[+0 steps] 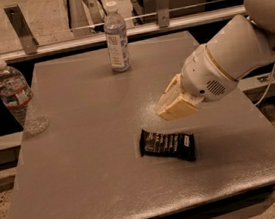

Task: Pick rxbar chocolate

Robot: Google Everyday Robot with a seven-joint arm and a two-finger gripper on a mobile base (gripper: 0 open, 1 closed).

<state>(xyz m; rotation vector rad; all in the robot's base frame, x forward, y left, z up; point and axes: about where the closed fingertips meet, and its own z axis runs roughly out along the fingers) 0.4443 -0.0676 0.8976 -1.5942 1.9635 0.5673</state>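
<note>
Standing at left edge of worktop [87,188]: water bottle [14,95]; second bottle [116,36] standing at back, both well apart from target. rxbar chocolate [167,145] lying flat mid-worktop, open to top approach. Gripper [177,105] hovering up-right of it, not touching; jaws' spread impossible to tell.

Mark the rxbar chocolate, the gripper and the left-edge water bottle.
rxbar chocolate [167,145]: camera view, wrapper's middle.
gripper [170,109]: camera view, tip, just above the rxbar chocolate.
water bottle [13,93]: camera view, label.
</note>
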